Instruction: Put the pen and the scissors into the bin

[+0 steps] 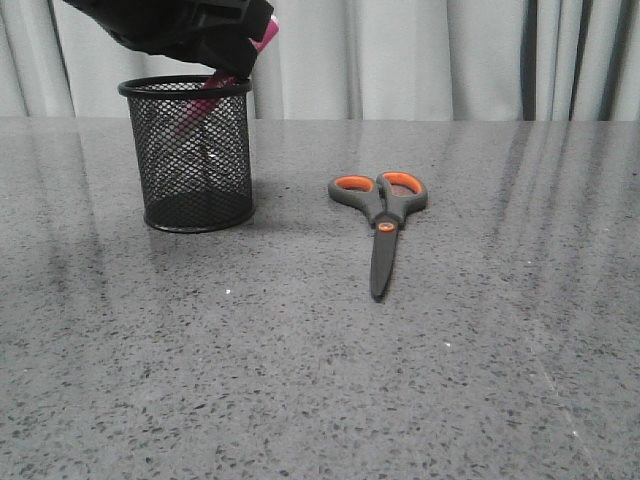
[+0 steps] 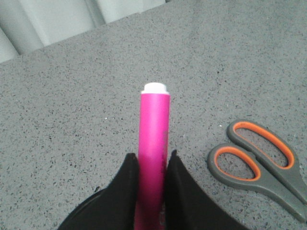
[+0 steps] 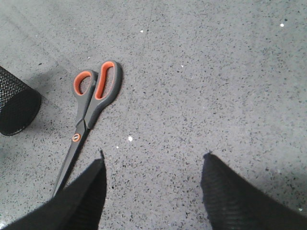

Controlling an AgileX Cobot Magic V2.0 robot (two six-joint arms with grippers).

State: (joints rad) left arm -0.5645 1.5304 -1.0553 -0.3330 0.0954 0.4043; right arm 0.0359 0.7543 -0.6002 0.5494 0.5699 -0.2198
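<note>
The pen [image 2: 154, 143] is a thick, smooth magenta-pink barrel with a pale whitish cap at one end. The left gripper [image 2: 152, 165] is clenched on it, a black finger pressed against each side of the barrel, with the white end sticking out past the fingertips. In the front view the pen [image 1: 212, 95] is tilted, its lower part already inside the bin [image 1: 195, 155] and showing pink through the mesh, its upper end poking out beyond the black left gripper [image 1: 228, 60], which hangs just above the rim.

The bin is a small black wire-mesh cylinder with a solid rim and a solid base, standing upright on the grey speckled bench [image 1: 320, 380] at the left side. From the right wrist view only part of its meshed wall [image 3: 14, 103] shows.

The scissors [image 1: 381, 220] lie flat and closed on the bench, to the right of the bin and apart from it. They have dark grey handles, orange-lined finger loops, an orange pivot dot and dark blades; the loops point away from the robot, the tip toward it.

The right gripper [image 3: 153, 179] is released, its two black fingers spread wide with bare bench between them, beside the scissors' blades without touching them.

Count: one pen, one pair of scissors, one bin, two grippers.
</note>
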